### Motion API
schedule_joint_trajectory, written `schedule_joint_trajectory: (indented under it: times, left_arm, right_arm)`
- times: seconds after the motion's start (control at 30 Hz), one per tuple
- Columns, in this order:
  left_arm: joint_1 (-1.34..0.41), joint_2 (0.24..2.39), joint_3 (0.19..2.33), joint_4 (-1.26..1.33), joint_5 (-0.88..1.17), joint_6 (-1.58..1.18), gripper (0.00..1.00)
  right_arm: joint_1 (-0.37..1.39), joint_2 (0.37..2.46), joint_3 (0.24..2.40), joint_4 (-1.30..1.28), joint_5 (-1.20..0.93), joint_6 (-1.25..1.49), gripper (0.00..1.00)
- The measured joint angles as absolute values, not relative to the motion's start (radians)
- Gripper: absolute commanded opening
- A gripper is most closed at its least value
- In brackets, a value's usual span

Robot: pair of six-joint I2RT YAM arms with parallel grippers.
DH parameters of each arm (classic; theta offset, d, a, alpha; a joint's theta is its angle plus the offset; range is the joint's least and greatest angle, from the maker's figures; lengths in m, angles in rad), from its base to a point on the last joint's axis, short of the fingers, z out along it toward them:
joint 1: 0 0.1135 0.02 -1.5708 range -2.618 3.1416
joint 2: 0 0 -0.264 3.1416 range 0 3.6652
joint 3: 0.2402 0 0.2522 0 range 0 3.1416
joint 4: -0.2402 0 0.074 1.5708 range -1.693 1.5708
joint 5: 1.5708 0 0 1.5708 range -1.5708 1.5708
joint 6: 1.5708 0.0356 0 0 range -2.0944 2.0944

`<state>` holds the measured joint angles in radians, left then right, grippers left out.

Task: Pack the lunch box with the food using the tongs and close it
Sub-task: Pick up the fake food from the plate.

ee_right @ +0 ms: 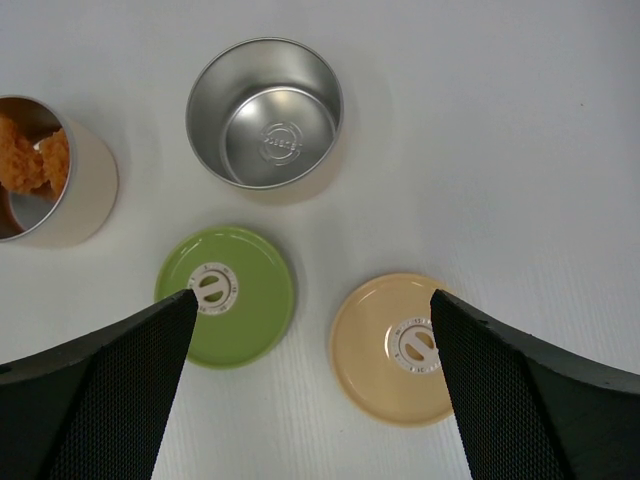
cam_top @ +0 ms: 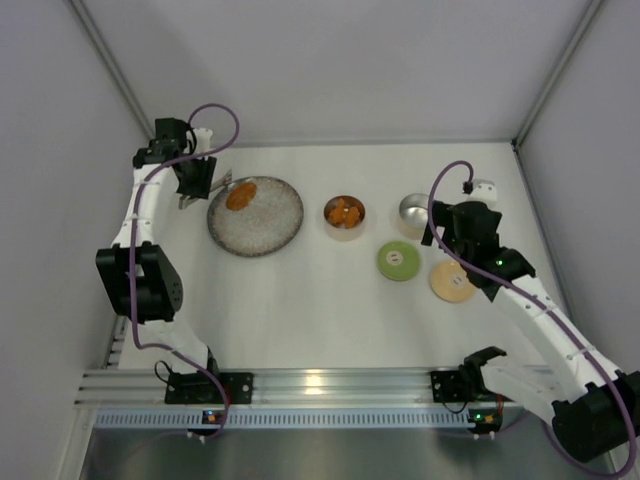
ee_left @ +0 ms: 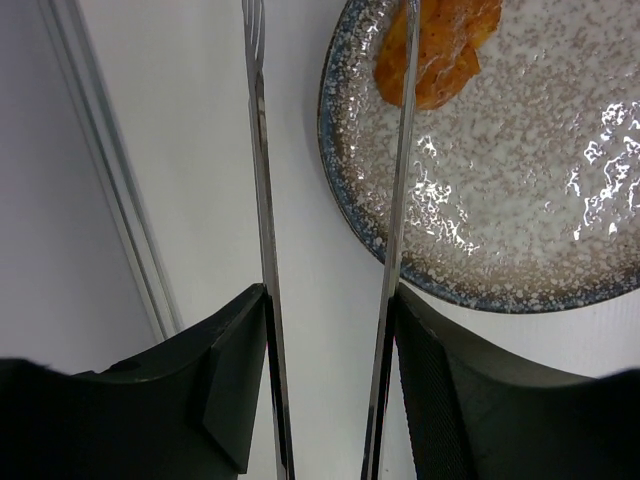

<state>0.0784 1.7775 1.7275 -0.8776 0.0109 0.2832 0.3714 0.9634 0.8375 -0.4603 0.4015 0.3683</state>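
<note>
Left fingers [ee_left: 440,380] clasp the tongs [ee_left: 262,250], tips cut off at the plate's [ee_left: 520,220] chunk [ee_left: 440,50]. Right fingers [ee_right: 110,390] gape empty over lids [ee_right: 240,310].

Empty tin [ee_right: 265,112], green lid [ee_right: 226,297], tan lid [ee_right: 400,347]

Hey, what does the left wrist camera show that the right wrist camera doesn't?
Only the left wrist view: the left gripper closed on the tongs, whose arms stand apart, and the speckled plate with one orange chunk near its rim. Only the right wrist view: the open right gripper over the green lid and tan lid, both lying off the tins, an empty steel tin, and a second tin holding orange food. Both share the white table.
</note>
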Motion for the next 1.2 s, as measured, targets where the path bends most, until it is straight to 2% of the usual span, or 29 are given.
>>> schedule_joint_trajectory:
  times: [0.6, 0.97, 1.07, 1.17, 1.2]
  left_arm:
    - [0.058, 1.753, 1.618, -0.847, 0.162, 0.386, 0.57]
    - [0.057, 1.820, 1.614, -0.813, 0.162, 0.408, 0.55]
    - [0.057, 1.826, 1.588, -0.801, 0.157, 0.415, 0.50]
    - [0.057, 1.826, 1.557, -0.798, 0.142, 0.418, 0.36]
    - [0.057, 1.826, 1.546, -0.797, 0.138, 0.419, 0.26]
  right_arm:
    - [0.371, 0.964, 0.838, -0.461, 0.400, 0.371, 0.99]
    - [0.371, 0.963, 0.838, -0.464, 0.400, 0.373, 0.99]
    - [0.371, 0.962, 0.838, -0.464, 0.400, 0.378, 0.99]
    - [0.371, 0.962, 0.838, -0.464, 0.400, 0.379, 0.99]
    - [0.371, 0.962, 0.838, -0.464, 0.400, 0.379, 0.99]
